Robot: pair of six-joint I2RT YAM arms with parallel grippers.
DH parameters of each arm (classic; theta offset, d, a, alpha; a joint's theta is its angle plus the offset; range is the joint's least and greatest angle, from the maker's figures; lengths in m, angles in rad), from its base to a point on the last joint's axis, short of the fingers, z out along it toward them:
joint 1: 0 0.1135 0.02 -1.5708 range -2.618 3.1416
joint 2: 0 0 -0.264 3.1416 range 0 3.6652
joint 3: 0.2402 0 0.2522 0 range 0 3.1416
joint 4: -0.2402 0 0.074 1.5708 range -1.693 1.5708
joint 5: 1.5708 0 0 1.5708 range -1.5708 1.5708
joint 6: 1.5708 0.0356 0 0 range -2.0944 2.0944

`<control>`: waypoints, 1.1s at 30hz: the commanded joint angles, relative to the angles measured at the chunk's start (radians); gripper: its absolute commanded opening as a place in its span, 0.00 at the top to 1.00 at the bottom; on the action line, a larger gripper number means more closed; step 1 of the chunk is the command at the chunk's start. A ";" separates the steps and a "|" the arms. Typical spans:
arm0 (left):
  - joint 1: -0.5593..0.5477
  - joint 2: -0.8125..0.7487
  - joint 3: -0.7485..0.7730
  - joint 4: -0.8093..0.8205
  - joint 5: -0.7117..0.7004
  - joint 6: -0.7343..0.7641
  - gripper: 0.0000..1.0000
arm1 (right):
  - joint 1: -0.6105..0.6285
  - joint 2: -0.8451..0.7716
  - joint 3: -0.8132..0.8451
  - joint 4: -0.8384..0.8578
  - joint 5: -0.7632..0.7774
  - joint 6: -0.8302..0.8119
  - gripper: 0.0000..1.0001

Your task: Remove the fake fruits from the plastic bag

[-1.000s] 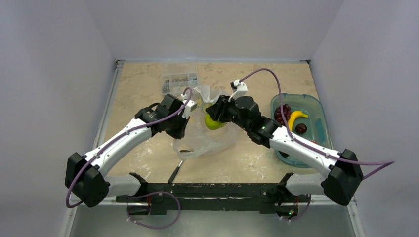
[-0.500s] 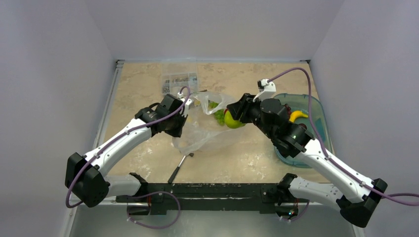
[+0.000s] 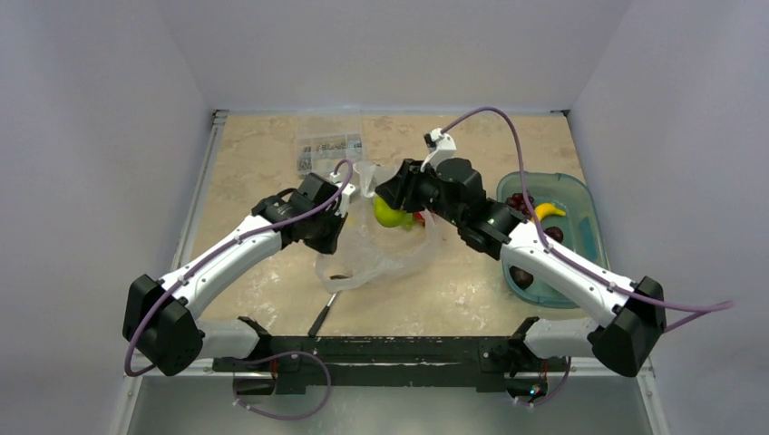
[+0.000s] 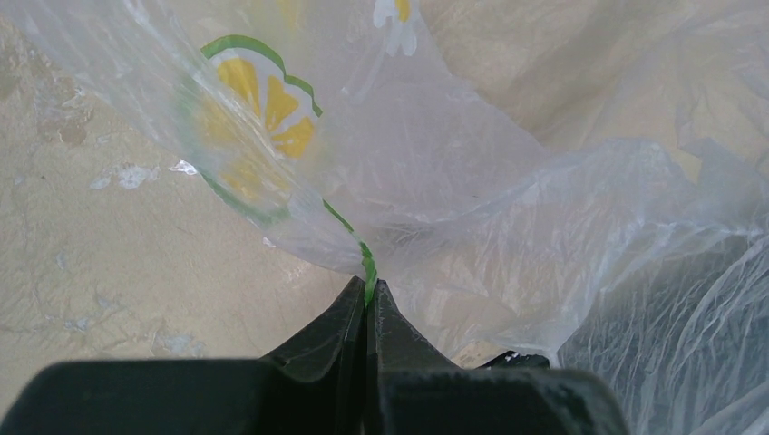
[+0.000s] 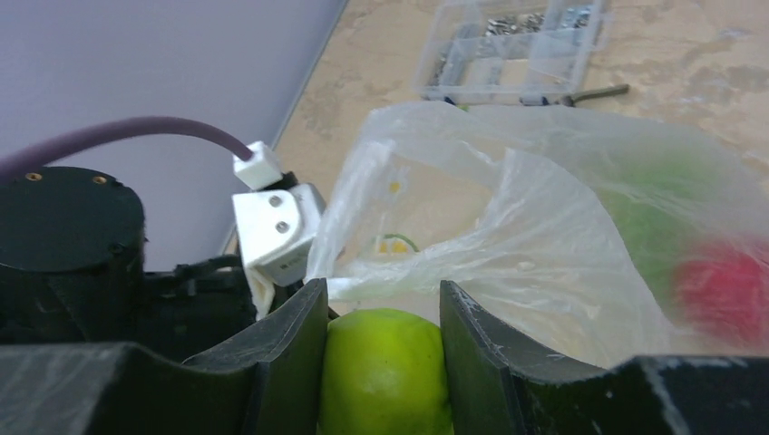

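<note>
The desk is being viewed from a distance by the top external camera, high behind its near edge and tilted down. The plastic bag is being looked at from very close by the left wrist camera, past the left gripper, facing down. The right wrist camera is being pointed low across the desk, past the right gripper, toward the far left corner. The plastic bag is being shared by all three views.
</note>
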State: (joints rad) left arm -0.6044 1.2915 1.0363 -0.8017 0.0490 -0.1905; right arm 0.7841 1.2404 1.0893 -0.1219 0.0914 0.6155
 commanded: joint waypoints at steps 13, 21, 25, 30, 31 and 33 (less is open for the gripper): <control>-0.003 -0.004 0.036 0.010 0.021 0.013 1.00 | -0.038 -0.175 0.171 -0.193 0.253 -0.145 1.00; -0.003 -0.006 0.034 0.011 0.029 0.012 1.00 | -0.248 -0.180 0.064 -0.296 0.625 -0.214 1.00; -0.004 -0.009 0.032 0.010 0.027 0.012 1.00 | -0.427 -0.112 -0.057 -0.225 0.652 -0.167 1.00; -0.003 -0.014 0.027 0.008 0.019 0.011 1.00 | -0.601 0.011 -0.095 -0.242 0.662 -0.077 1.00; -0.003 -0.015 0.027 0.007 0.017 0.012 1.00 | -0.621 0.028 -0.099 -0.263 0.662 -0.047 1.00; -0.003 -0.020 0.025 0.006 0.015 0.011 1.00 | -0.650 0.038 -0.126 -0.293 0.659 0.021 1.00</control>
State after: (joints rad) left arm -0.6044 1.2919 1.0367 -0.8021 0.0654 -0.1902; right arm 0.1802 1.2942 0.9806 -0.3824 0.6933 0.5072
